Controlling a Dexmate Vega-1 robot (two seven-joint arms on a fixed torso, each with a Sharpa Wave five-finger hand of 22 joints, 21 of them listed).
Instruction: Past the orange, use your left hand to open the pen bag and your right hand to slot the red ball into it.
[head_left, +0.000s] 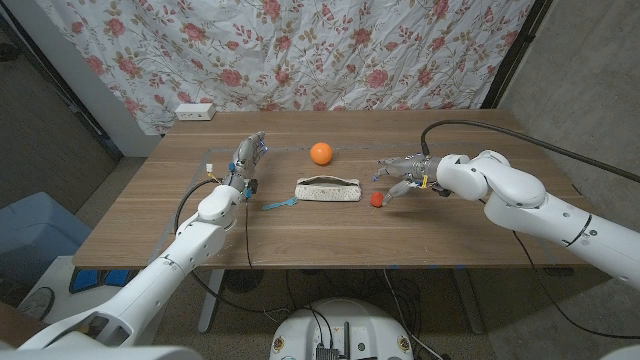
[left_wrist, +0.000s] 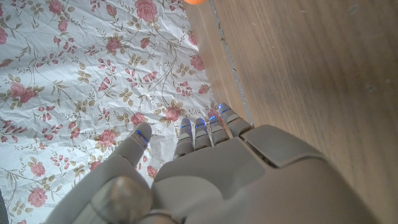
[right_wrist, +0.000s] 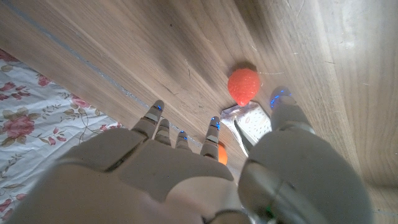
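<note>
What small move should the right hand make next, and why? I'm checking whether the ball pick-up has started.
Probably lower the right hand a little and close its fingers around the red ball. The hand is open just beside and above the ball, which lies free on the table next to the pen bag. The left hand holds nothing, away from the bag.

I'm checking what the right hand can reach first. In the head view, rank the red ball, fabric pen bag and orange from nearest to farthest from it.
Measured from the right hand:
1. Small red ball, just beside the hand's fingers.
2. Pale fabric pen bag, mid-table, beyond the ball.
3. Round orange, behind the bag towards the curtain.
</note>
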